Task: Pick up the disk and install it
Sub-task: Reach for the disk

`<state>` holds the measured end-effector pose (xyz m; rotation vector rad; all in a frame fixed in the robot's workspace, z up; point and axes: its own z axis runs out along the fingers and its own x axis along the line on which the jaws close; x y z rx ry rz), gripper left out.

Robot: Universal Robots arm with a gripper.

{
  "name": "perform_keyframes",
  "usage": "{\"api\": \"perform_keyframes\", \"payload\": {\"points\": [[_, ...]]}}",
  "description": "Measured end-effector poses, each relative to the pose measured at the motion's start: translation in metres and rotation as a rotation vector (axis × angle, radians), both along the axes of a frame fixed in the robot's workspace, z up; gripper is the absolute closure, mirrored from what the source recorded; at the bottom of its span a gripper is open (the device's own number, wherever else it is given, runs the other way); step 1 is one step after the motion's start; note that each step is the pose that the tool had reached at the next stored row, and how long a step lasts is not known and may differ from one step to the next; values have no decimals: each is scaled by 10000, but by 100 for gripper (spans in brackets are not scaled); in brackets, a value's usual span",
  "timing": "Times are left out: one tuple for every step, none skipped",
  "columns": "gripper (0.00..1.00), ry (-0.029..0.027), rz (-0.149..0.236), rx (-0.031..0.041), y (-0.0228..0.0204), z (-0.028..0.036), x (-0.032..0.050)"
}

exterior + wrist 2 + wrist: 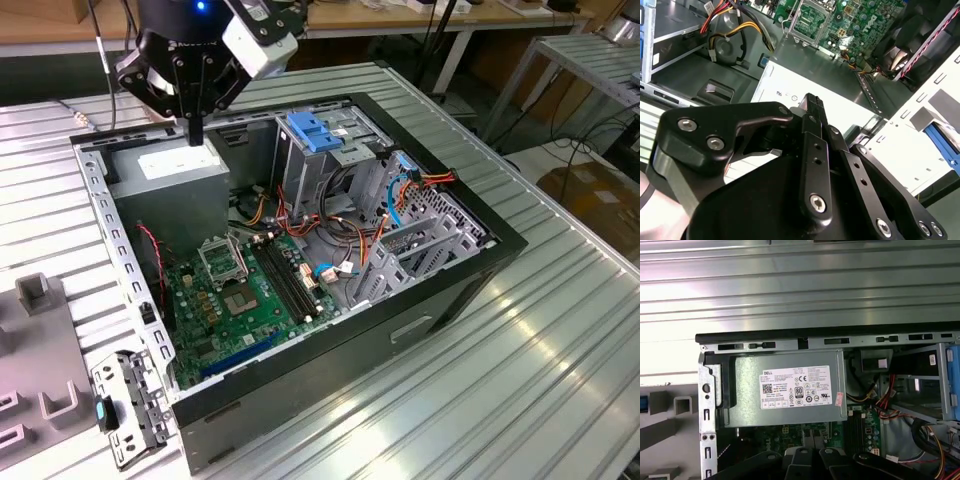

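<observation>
In the exterior view, the black gripper [195,128] hangs just above the grey sheet-metal power supply box [178,175], its jaws clenched together on nothing. The open computer case [330,375] stands on the ribbed aluminium surface [560,380]. Beside the power supply box it holds a green motherboard [245,295], coloured cables and a metal drive cage [330,165].

In the second wrist view, bolted matte-black links taper to a tip over the box's white sticker [790,95]. A blue plastic strip [940,145] lies beyond the perforated case wall, away from the box. Whether it is the disk cannot be told.

In the first wrist view, grey blocks [682,402] stand outside that wall.
</observation>
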<state>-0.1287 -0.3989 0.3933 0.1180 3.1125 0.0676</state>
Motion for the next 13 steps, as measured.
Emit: {"api": "perform_keyframes", "payload": {"points": [[89,0,0,1,0,0,-3],[89,0,0,0,0,0,-7],[89,0,1,0,0,0,-9],[89,0,0,0,0,0,-16],[89,0,0,0,0,0,-21],[89,0,0,0,0,0,-25],[89,0,0,1,0,0,-30],[89,0,0,0,0,0,-37],[89,0,0,0,0,0,-41],[89,0,0,0,0,0,-45],[89,0,0,1,0,0,-51],[89,0,0,0,0,0,-55],[89,0,0,0,0,0,-59]]}}
